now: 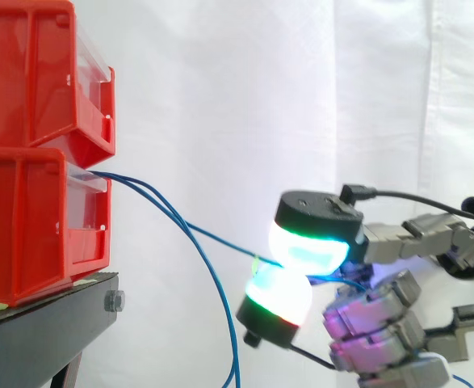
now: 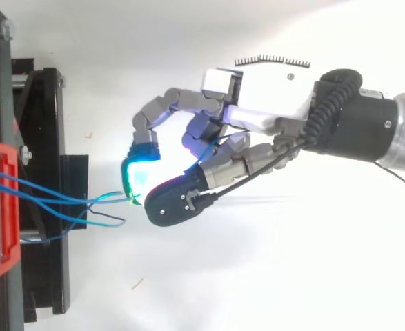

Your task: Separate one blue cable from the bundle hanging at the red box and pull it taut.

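- Right, the lower red bin [image 1: 27,226] sits on the black stand [image 1: 43,331] with a second red bin [image 1: 27,65] stacked on top; the blue strands leave the lower bin at its front lip
- The hand [image 2: 264,96] comes in from the right of the side view, about level with the lower bin's foot and well apart from it
- Fingers [image 1: 309,242]: two glowing pads pressed together, one above the other, pinching a blue cable [image 1: 220,239]; the others are curled underneath and seem to hold nothing
- The pinched cable runs down from the bin lip to the pinch in a nearly straight line, with a slight bow near the bin; I judge it close to taut but not fully
- The rest of the bundle [image 1: 236,347] droops in a loop below and left of the pads, apart from the held strand in the side view
- In the top view the strands fan out from the bin and close in near the pinch; I cannot tell whether a second strand is caught between the pads
- Step in hand, as I read it: drawing the pinched strand away from the bin
- To do it well:
  - pull slowly, along the cable's own line
  - hold the pinch firm, since a thin cable may slide between rounded pads
  - stop once the bow is gone, as more pull could drag the bin
  - watch the loose loop: if it lifts with the hand, more than one strand is held
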Controlling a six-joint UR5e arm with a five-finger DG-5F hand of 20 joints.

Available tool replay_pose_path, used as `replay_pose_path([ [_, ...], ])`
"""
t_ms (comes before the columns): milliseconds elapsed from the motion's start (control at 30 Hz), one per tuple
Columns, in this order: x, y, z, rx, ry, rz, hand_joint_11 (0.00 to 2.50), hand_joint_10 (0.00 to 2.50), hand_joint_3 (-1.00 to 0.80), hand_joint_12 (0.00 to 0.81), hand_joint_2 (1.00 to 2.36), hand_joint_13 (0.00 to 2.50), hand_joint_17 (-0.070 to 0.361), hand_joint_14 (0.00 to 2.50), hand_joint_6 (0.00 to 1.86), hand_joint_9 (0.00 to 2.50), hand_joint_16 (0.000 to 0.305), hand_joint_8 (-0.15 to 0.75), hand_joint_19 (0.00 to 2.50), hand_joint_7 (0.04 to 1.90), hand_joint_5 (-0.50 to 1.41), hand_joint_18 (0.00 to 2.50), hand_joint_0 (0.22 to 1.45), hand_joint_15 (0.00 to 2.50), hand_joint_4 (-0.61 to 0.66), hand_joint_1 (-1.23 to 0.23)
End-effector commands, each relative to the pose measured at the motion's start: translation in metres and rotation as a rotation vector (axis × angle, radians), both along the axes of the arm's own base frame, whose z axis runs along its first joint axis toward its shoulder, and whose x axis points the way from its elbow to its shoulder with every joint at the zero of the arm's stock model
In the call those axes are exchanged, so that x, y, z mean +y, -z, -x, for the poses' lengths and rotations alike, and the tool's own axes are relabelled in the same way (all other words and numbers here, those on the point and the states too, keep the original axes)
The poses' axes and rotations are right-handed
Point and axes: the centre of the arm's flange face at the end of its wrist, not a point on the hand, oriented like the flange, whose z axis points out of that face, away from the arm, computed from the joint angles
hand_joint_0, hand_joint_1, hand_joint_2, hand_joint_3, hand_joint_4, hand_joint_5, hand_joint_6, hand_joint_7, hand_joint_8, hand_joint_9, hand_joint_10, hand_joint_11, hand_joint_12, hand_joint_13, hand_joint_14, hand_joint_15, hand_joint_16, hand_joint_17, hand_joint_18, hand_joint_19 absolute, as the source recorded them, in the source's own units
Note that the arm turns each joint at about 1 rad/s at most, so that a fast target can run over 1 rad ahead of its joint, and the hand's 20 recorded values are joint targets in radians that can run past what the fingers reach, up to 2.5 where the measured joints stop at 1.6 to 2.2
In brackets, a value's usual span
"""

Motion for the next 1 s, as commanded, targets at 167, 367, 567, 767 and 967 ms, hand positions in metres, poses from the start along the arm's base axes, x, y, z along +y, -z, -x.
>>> replay_pose_path([
  [167,-0.004,-0.028,0.017,0.07,-0.009,0.041,1.43,2.12,-0.04,0.32,1.03,0.85,0.087,2.36,0.91,1.07,0.039,0.291,1.59,1.16,-0.17,1.35,0.66,1.53,-0.28,-0.76],
  [367,-0.003,-0.037,0.026,0.112,-0.011,0.054,1.41,2.12,-0.04,0.316,1.03,0.86,0.087,2.33,0.91,1.07,0.039,0.297,1.58,1.16,-0.17,1.35,0.66,1.54,-0.28,-0.76],
  [567,-0.003,-0.038,0.025,0.104,-0.008,0.054,1.42,2.11,-0.04,0.316,1.03,0.86,0.089,2.32,0.91,1.08,0.039,0.298,1.58,1.17,-0.17,1.34,0.66,1.54,-0.29,-0.76],
  [767,0.001,-0.038,0.02,0.056,-0.008,0.061,1.42,2.1,-0.04,0.325,1.03,0.86,0.09,2.31,0.91,1.08,0.04,0.297,1.58,1.18,-0.17,1.34,0.66,1.54,-0.29,-0.76],
  [967,0.005,-0.037,0.02,0.054,-0.016,0.081,1.43,2.1,-0.04,0.322,1.03,0.86,0.088,2.3,0.91,1.07,0.039,0.296,1.58,1.17,-0.17,1.34,0.66,1.54,-0.29,-0.76],
])
